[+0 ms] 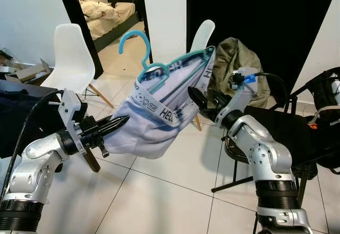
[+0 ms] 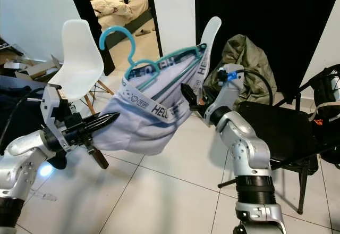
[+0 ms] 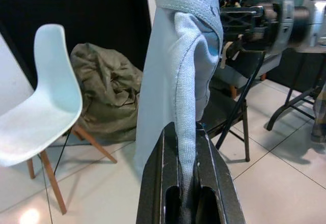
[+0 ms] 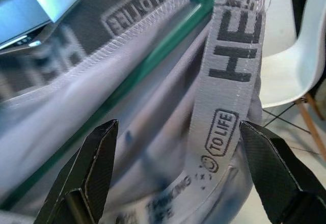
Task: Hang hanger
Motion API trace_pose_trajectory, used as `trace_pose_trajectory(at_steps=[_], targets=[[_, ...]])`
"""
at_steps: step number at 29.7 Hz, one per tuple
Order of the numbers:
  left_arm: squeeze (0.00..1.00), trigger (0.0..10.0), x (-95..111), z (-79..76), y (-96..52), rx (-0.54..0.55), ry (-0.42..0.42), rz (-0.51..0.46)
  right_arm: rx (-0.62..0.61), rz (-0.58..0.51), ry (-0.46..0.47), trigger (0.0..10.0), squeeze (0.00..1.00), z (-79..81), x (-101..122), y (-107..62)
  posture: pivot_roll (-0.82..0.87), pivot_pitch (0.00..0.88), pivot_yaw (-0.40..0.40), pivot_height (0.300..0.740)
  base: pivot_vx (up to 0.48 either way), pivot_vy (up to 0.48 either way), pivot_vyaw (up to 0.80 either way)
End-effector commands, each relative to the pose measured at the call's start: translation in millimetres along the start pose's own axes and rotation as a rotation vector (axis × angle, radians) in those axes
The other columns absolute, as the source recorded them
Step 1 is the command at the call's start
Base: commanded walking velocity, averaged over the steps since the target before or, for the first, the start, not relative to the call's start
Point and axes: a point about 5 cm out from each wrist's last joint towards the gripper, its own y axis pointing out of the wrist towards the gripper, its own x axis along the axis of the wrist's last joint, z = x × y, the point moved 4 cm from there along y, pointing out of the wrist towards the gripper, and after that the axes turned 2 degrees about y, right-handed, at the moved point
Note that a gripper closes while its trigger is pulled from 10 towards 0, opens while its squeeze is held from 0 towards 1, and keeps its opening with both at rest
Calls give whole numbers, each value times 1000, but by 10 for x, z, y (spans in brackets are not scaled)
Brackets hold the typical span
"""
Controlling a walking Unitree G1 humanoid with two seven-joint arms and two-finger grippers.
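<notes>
1. While the left tool (image 1: 119,122) was clamped on a fold of the pale garment (image 1: 151,125), the teal hanger (image 1: 159,64) sat inside its waistband, held in the air between both arms above the tiled floor (image 1: 170,191).
2. The right tool (image 1: 196,100) stood open at the waistband.
3. Hanging seemed unfinished; next, a rail must be found.

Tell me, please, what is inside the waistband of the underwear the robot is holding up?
A teal hanger sits inside the pale underwear, hook sticking out above. Its lower bar shows in the open waistband. The left gripper pinches the cloth.
</notes>
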Motion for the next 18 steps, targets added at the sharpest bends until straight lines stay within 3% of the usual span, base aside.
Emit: trace_pose_trajectory(at_steps=[1,2,3,4,5,6,8,9,10,11,18], targets=[[0,0,7,-52,11,-21,-16,-14,-25,4,-4,10000,0,-13,-22,31,-33,28,82,740,0,0,0],[0,0,7,-52,11,-21,-16,-14,-25,4,-4,10000,0,-13,-22,31,-33,28,82,740,0,0,0],[0,1765,14,-76,20,-32,-21,-18,-37,-2,-8,10000,0,-28,-13,33,-32,29,81,740,0,0,0],[0,1765,14,-76,20,-32,-21,-18,-37,-2,-8,10000,0,-28,-13,33,-32,29,81,740,0,0,0],[0,3725,17,-105,31,-43,-26,-23,-57,-10,-22,10000,0,-55,-1,35,-32,29,81,740,0,0,0],[0,4549,15,-134,43,-52,-32,-26,-77,-20,-33,10000,0,-83,15,37,-31,30,80,740,0,0,0],[0,4549,13,-153,51,-58,-35,-28,-90,-26,-40,10000,0,-101,26,38,-31,30,80,740,0,0,0],[0,5451,7,-171,57,-63,-37,-28,-101,-34,-44,10000,0,-118,41,38,-31,30,79,740,0,0,0],[0,5451,7,-171,57,-63,-37,-28,-101,-34,-44,10000,0,-118,41,38,-31,30,79,740,0,0,0],[0,9490,0,-182,58,-65,-38,-27,-110,-42,-47,10000,0,-133,61,38,-31,30,78,740,0,0,0],[0,10000,-8,-186,50,-62,-35,-20,-137,-65,-53,10000,0,-177,122,30,-32,30,77,740,0,0,0]])
